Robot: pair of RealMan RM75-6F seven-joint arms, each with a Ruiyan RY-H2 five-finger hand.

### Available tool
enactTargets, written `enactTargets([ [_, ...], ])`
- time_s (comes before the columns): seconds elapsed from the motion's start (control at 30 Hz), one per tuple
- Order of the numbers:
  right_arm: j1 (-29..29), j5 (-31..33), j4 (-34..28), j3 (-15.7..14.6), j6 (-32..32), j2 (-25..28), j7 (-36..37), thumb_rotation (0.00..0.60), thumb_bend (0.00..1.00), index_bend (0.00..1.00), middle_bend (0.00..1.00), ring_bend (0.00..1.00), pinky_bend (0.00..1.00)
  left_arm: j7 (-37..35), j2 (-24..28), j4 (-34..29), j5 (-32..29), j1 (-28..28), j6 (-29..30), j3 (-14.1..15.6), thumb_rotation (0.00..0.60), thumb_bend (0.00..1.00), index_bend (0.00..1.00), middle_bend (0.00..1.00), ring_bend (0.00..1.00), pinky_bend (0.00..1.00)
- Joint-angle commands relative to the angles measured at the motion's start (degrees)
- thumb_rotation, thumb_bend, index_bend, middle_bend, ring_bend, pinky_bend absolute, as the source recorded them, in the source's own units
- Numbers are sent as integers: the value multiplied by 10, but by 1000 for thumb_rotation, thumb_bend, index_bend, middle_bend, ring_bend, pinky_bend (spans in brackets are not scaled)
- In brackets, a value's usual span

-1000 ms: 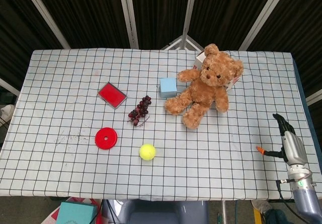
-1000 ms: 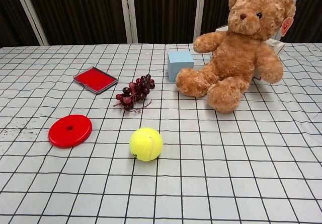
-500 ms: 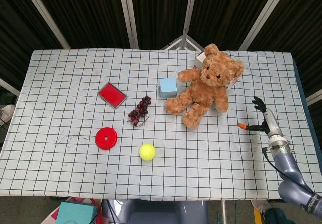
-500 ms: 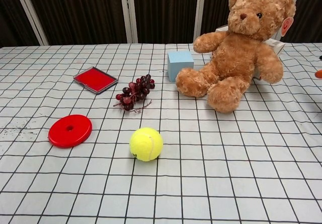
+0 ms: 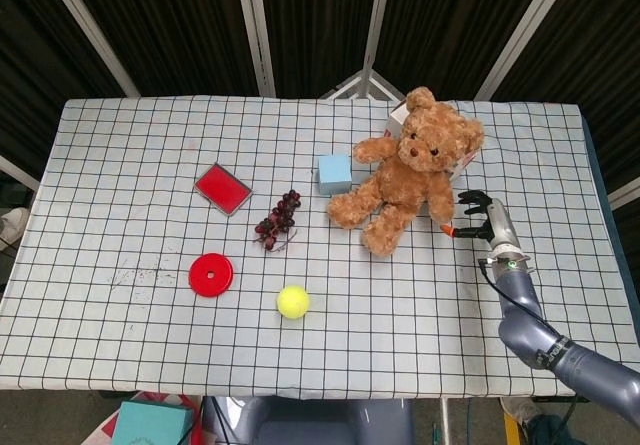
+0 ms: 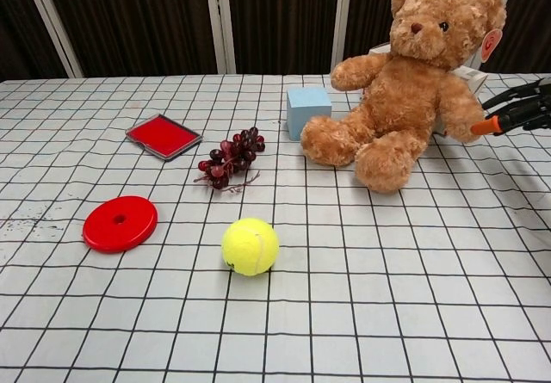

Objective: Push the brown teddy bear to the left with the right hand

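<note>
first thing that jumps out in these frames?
The brown teddy bear, sitting at the back right of the checked table beside a light blue cube. Next, the right hand, fingers spread, close to the bear's right side, and the yellow tennis ball up front.

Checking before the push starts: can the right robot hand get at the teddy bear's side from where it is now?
Probably yes. The right robot hand hangs open just beside the bear, fingers pointing at it, with only bare cloth between them. Contact is not yet visible.

Bright, even overhead light – the tabletop shows no glare. Shadows are faint. Both views sharp; backdrop dark toward 12 o'clock.
</note>
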Motion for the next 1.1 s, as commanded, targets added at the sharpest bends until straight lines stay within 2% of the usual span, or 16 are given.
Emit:
enactTargets([
  [0.03, 23, 37, 19, 4, 6, -22, -26, 600, 104, 330, 322, 335, 0, 1, 0, 0, -1, -1, -1, -1, 600, 183, 240, 0, 8, 139],
  [0.2, 42, 68, 32, 10, 12, -37, -54, 600, 104, 346, 349, 363, 0, 6, -2, 0, -5, -3, -6, -1, 600, 184, 241, 0, 8, 139],
  [0.37, 60, 102, 42, 24, 41, -54, -79, 600, 104, 422, 419, 432, 15, 8, -2, 1, -7, -5, -10, -2, 600, 183, 242, 0, 8, 139],
  [0.57, 67, 115, 50, 44, 68, -69, -88, 600, 106, 452, 468, 483, 37, 1, -1, 3, -7, -5, -11, -3, 600, 183, 242, 0, 8, 139],
  [0.63, 67, 119, 54, 50, 77, -74, -91, 600, 116, 490, 508, 524, 71, -1, 0, 4, -7, -5, -11, -3, 600, 183, 242, 0, 8, 139],
  [0.7, 66, 121, 60, 56, 86, -81, -90, 600, 177, 561, 558, 571, 109, -3, 0, 5, -6, -5, -12, -2, 600, 183, 242, 0, 8, 139],
  [0.77, 64, 123, 66, 63, 91, -86, -88, 600, 307, 657, 629, 610, 143, -3, 0, 5, -6, -5, -12, -2, 600, 184, 242, 0, 8, 139],
  [0.83, 62, 125, 71, 65, 94, -89, -91, 600, 400, 698, 660, 624, 163, -2, 0, 5, -6, -5, -13, -2, 600, 184, 243, 0, 8, 139],
  [0.97, 59, 129, 81, 65, 105, -95, -108, 600, 513, 726, 681, 644, 188, 2, -1, 4, -6, -6, -14, -2, 600, 184, 243, 0, 8, 139],
  [1.1, 50, 132, 85, 66, 101, -99, -115, 600, 560, 726, 680, 644, 188, 7, -2, 2, -6, -6, -14, -2, 600, 184, 244, 0, 8, 139],
])
